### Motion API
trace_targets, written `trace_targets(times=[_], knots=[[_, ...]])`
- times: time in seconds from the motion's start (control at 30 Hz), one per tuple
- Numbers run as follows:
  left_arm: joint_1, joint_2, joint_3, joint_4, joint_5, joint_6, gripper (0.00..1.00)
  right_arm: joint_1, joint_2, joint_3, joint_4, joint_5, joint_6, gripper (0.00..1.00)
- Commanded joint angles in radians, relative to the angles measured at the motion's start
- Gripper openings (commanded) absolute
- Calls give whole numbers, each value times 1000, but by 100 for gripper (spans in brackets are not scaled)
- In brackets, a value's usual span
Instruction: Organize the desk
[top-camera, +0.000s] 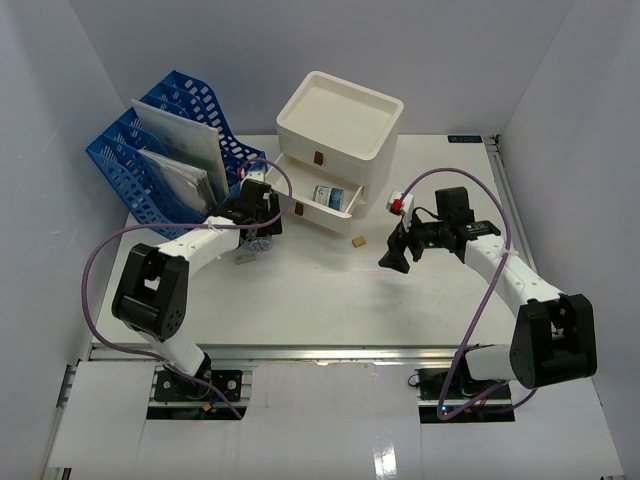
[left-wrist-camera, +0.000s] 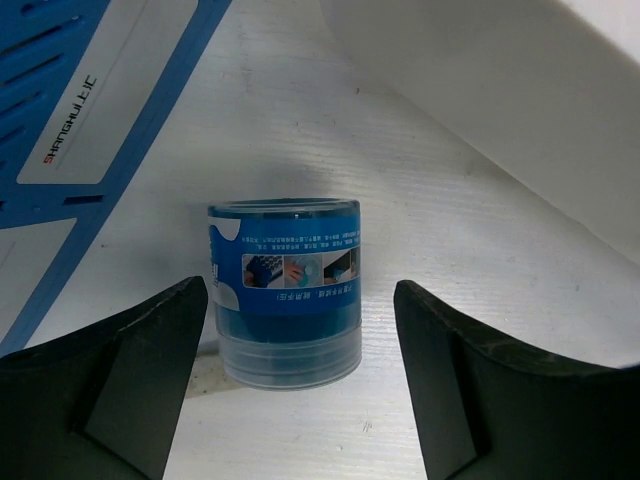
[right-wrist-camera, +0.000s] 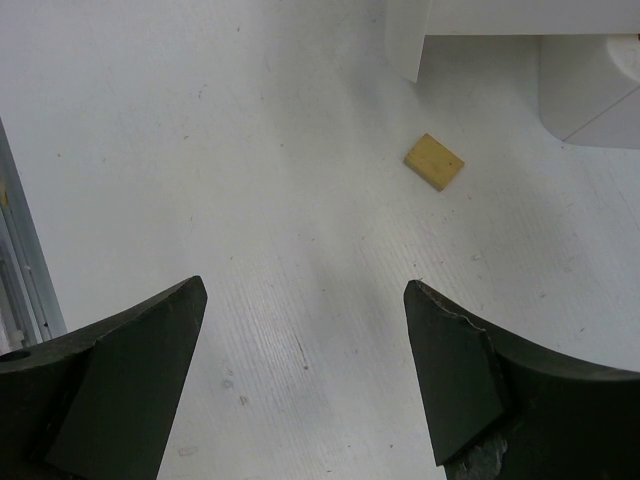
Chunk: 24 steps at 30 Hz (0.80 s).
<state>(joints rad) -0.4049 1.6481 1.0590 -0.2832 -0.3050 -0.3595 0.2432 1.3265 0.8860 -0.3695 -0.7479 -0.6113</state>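
Observation:
The desk (top-camera: 330, 290) is a white tabletop. In the left wrist view a small clear jar with a blue label (left-wrist-camera: 285, 290) stands upright on the desk (left-wrist-camera: 330, 430) between the fingers of my left gripper (left-wrist-camera: 300, 290). The jaws are open; the jar is close to the left finger, with a gap on its right. From above, the left gripper (top-camera: 262, 228) is low beside the file rack, with the jar (top-camera: 262, 243) under it. My right gripper (top-camera: 392, 257) hovers open over bare desk (right-wrist-camera: 300, 200), and a small yellow block (right-wrist-camera: 434, 162) lies ahead of it.
A blue file rack (top-camera: 165, 150) holding papers stands at the back left. The white two-drawer box (top-camera: 340, 125) at the back has one drawer (top-camera: 325, 208) pulled open with another blue-labelled jar (top-camera: 328, 195) inside. A beige eraser (top-camera: 243, 259) lies near the left gripper.

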Motion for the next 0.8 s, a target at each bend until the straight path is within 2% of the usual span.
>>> trace_targets(times=[0.0, 0.2, 0.5, 0.77], knots=[[6, 8, 43, 14, -2, -4, 85, -5, 3, -1, 12, -21, -13, 87], [19, 49, 24, 13, -23, -18, 78, -5, 5, 1, 12, -22, -12, 87], [22, 78, 20, 19, -16, -27, 75, -5, 7, 1, 11, -22, -12, 87], [22, 61, -2, 22, -12, -20, 59, -5, 7, 2, 11, -23, -12, 87]])
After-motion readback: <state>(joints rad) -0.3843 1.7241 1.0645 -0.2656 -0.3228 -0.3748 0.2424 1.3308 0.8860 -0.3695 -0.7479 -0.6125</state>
